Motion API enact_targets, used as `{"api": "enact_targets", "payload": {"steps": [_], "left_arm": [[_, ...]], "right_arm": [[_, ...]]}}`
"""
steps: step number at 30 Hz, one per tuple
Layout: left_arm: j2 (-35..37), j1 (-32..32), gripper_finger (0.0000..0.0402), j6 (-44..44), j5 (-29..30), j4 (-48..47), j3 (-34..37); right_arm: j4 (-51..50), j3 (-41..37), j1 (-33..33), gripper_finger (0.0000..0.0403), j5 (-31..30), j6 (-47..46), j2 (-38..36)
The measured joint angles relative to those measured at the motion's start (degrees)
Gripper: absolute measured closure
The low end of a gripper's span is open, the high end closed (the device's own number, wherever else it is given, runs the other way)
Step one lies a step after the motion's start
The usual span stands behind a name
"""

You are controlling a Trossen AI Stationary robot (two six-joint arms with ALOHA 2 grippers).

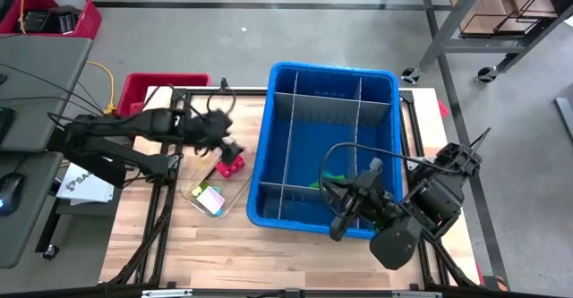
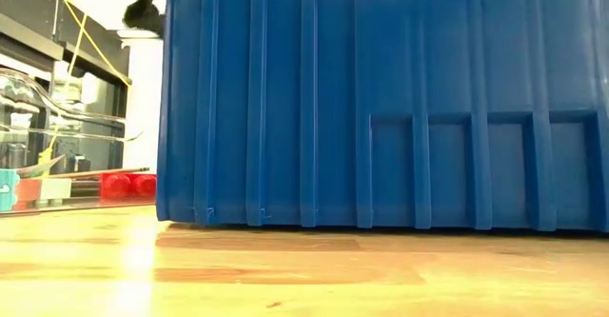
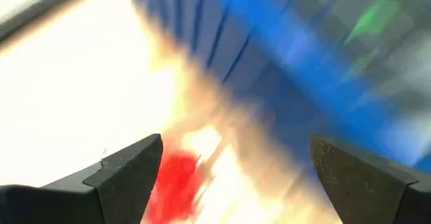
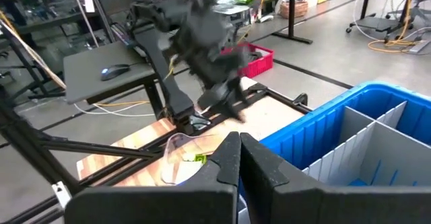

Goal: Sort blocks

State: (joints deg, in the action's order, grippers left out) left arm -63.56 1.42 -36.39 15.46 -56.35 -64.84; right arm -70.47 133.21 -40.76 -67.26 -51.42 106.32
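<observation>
My matt dark fingers (image 3: 124,177) hover beside the glossy, ribbed blue plastic bin (image 2: 381,98), which rests on the smooth pale wooden tabletop (image 2: 285,279) near a clear plastic tray (image 1: 235,191).

Standing here, I am seeing almost nothing legible. A white sheet (image 1: 79,183) is lying at the table's left edge beneath the left arm, showing dark letters that begin "SA"; the rest is hiding under the arm. Nothing else around is carrying readable text, labels or numbers.
</observation>
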Motion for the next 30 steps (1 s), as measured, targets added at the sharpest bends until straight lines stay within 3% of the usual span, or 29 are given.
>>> {"api": "enact_targets", "payload": {"steps": [4, 11, 16, 30], "left_arm": [[0.58, 0.10, 0.0033, 1.22, -4.76, -5.21, 7.80], [-5.23, 1.30, 0.0033, 0.91, -8.99, -0.41, 19.27], [-10.44, 1.46, 0.0033, 5.54, -7.00, 6.12, 20.39], [-24.12, 3.57, 0.0033, 15.39, -0.37, 9.20, 19.96]], "right_arm": [[-0.12, 0.00, 0.87, 0.0403, 0.06, -0.03, 0.00], [0.14, 0.00, 2.21, 0.0403, 2.85, -0.18, 0.00], [0.39, 0.00, 3.00, 0.0403, 3.54, -1.69, 0.00], [1.78, 0.00, 4.59, 0.0403, 4.04, -3.81, 0.00]]}}
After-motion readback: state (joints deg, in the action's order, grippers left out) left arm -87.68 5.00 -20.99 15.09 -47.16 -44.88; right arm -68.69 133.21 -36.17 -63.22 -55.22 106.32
